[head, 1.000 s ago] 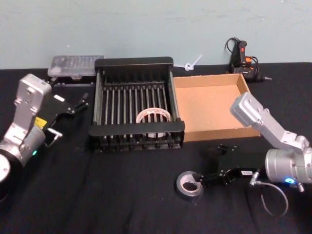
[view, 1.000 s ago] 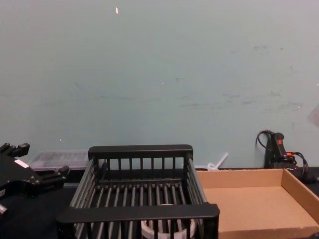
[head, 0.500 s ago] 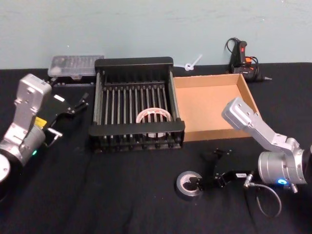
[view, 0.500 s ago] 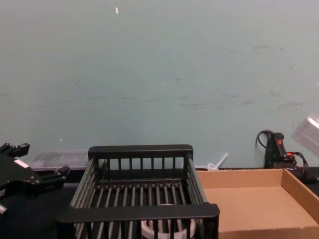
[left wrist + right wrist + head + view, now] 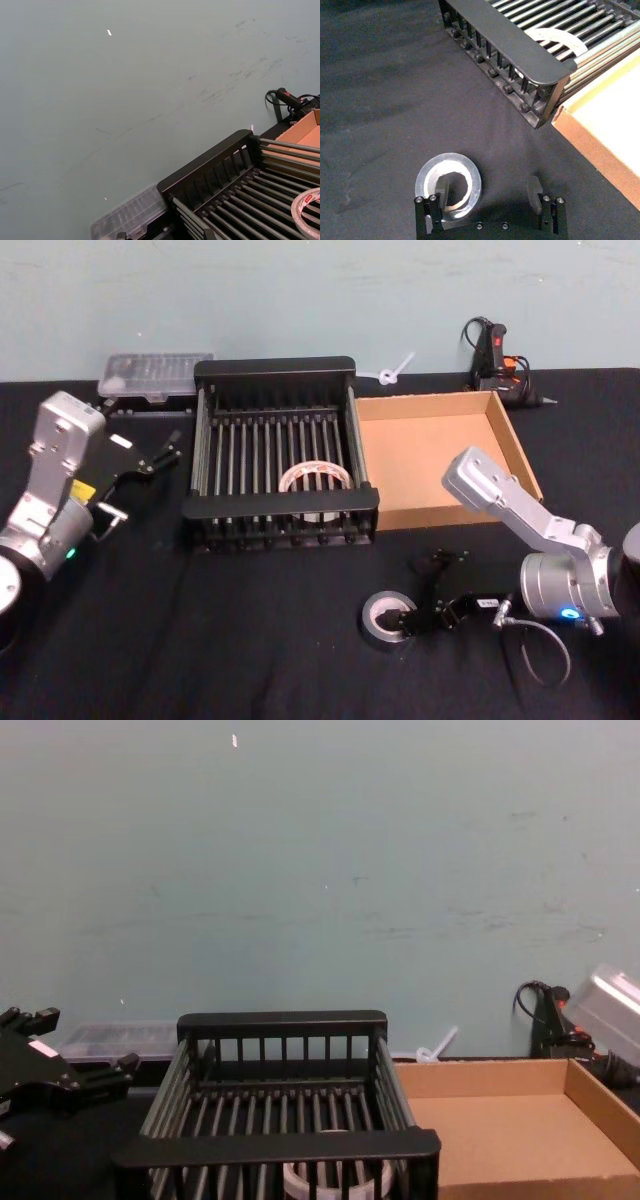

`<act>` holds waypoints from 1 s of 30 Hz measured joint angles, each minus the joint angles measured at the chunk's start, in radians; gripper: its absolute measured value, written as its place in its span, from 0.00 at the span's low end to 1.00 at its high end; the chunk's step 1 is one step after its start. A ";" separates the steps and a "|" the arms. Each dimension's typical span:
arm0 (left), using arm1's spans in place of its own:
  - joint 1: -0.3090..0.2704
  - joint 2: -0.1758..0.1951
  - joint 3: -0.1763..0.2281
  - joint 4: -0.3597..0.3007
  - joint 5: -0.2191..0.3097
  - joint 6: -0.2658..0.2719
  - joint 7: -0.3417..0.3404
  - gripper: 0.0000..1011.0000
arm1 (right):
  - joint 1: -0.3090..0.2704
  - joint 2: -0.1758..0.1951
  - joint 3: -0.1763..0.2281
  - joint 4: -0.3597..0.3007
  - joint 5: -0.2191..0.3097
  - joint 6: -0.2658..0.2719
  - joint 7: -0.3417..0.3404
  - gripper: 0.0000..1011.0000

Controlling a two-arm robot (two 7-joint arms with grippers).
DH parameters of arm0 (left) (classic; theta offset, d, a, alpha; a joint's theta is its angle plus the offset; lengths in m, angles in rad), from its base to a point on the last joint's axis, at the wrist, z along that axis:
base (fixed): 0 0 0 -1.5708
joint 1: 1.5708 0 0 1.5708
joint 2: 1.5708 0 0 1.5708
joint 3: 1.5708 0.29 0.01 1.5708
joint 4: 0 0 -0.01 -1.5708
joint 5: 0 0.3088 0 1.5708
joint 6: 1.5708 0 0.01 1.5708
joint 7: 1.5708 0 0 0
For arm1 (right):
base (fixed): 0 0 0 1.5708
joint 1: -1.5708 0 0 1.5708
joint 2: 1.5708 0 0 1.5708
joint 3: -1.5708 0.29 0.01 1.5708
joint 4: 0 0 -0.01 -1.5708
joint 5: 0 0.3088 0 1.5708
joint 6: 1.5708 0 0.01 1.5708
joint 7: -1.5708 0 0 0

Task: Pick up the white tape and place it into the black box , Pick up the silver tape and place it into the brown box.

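Note:
The silver tape [image 5: 370, 624] lies flat on the black tabletop in front of the brown box [image 5: 440, 515]. My right gripper [image 5: 424, 592] is open and low over it. In the right wrist view one finger [image 5: 442, 192] stands inside the hole of the silver tape [image 5: 448, 159] and the other finger sits well outside the roll. The white tape [image 5: 315, 468] lies flat on the slatted floor of the black box [image 5: 275, 368], near its front wall. My left gripper [image 5: 140, 462] hovers open to the left of the crate, holding nothing.
A clear plastic case [image 5: 155, 375] sits behind the crate's left corner. A glue gun [image 5: 495, 350] with its cord and a white zip tie [image 5: 395, 370] lie along the back wall. The brown box's floor [image 5: 500, 1120] is bare.
My right arm has swung left and down, bringing the open gripper closer onto the silver tape. The tape, both boxes and the left arm have not moved.

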 joint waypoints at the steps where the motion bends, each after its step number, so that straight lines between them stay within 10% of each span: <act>1: 0.000 0.000 0.000 0.000 0.000 0.000 0.000 0.99 | 0.003 -0.002 -0.003 0.003 -0.003 0.001 0.001 0.99; 23: 0.000 0.000 0.000 0.000 0.000 0.000 0.000 0.99 | 0.011 -0.008 -0.011 0.014 -0.013 0.008 0.003 0.99; 30: 0.000 0.000 0.000 0.000 0.000 0.000 0.000 0.99 | 0.011 -0.008 -0.010 0.013 -0.013 0.008 0.002 0.85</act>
